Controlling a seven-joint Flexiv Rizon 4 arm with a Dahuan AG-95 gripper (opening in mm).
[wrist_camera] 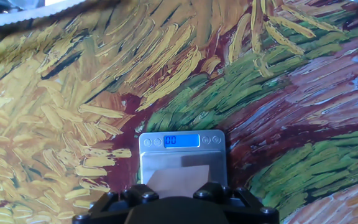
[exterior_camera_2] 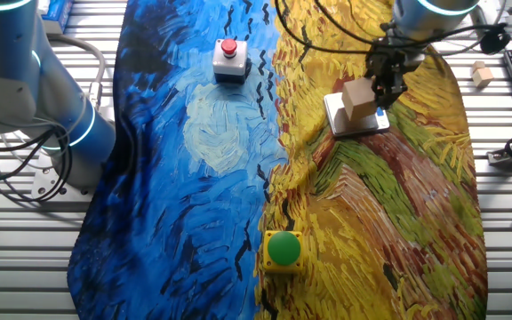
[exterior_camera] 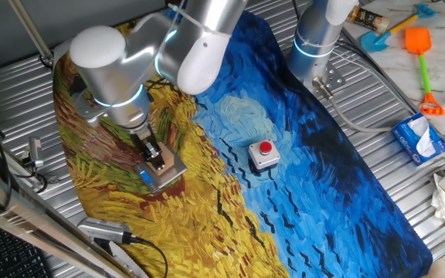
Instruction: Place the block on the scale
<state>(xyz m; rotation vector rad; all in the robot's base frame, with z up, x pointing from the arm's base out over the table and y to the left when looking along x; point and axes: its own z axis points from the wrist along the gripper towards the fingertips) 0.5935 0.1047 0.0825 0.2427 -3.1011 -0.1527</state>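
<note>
The painted cloth (exterior_camera_2: pixel 194 178) covers most of the table, blue on one half and yellow-brown on the other, and it looks soft and a little uneven, so anything set down on it could rock. The scale (exterior_camera_2: pixel 356 118) sits flat on the yellow part, well apart from the grey box with the red button (exterior_camera_2: pixel 229 60) and from the green button on its yellow base (exterior_camera_2: pixel 283 249). Its metal top gives a firm, level landing, and in the hand view the blue display (wrist_camera: pixel 180 140) seems to read zero.

The block (exterior_camera_2: pixel 359 98) is over the scale's plate, a little above it and not touching it. It looks light, stiff and not fragile, with plain wooden faces that should hold well under a squeeze on two opposite sides. The gripper (exterior_camera_2: pixel 382 87) is beside the block with its fingers closed against it, apparently holding it. Another small block (exterior_camera_2: pixel 481 75) lies off the cloth, near the keyboard.
</note>
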